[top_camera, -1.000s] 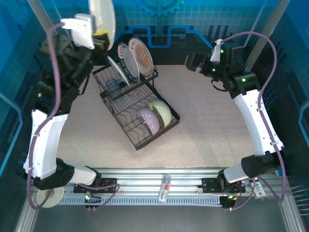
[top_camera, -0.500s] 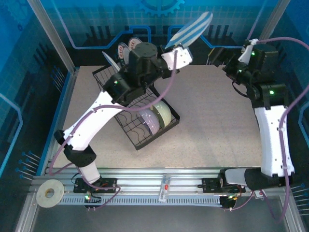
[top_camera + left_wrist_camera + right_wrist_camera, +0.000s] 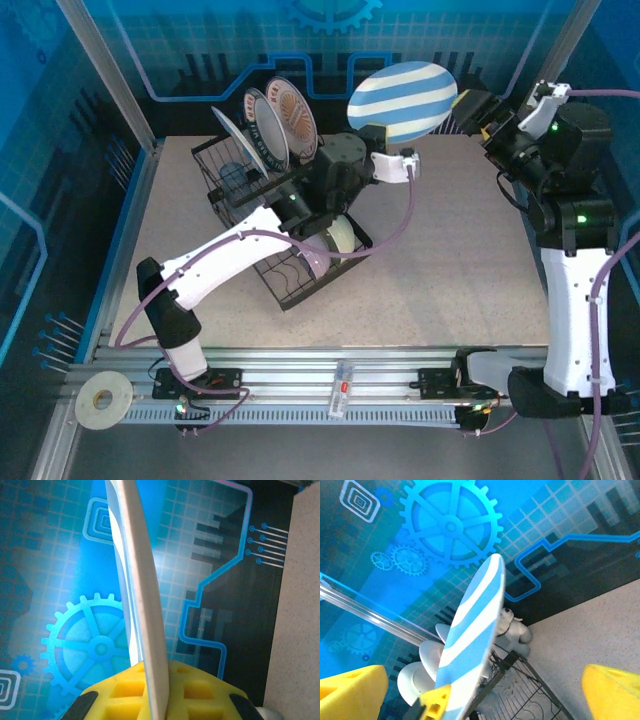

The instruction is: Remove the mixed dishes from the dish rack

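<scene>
At the near-left corner of the top view, a tape roll [image 3: 97, 400] lay on the rail beside the left arm's base. On the speckled table [image 3: 450, 260] the black wire dish rack [image 3: 262, 262] sat at a slant, left of center. Three plates stood on edge at its far end: a white plate [image 3: 226, 148] seen nearly edge-on, a banded-rim plate [image 3: 262, 130] next to it, and an orange-patterned plate [image 3: 293, 115] farthest right. At the near end of the rack, a lavender bowl [image 3: 309, 256] and a pale green bowl [image 3: 341, 236] leaned side by side in the slots, partly covered by the left arm, which stretched over the rack. The left gripper [image 3: 378, 132] was clamped on the lower rim of a blue-and-white striped plate [image 3: 403, 100]. It held the plate in the air, out of the rack and to the right of its far end, with the striped face tilted up toward the overhead camera. The left wrist camera saw that plate edge-on [image 3: 145, 595], pinched between the yellow pads [image 3: 200, 692]. Just right of the plate was the right gripper [image 3: 468, 104], its jaws spread wide and holding nothing, pointed at the plate's far-right edge. From the right wrist camera the plate [image 3: 472, 645] hung between the parted yellow fingers [image 3: 612, 695] without touching either one. Behind it, a dog figurine [image 3: 514, 630] stood near the rack's far end.
</scene>
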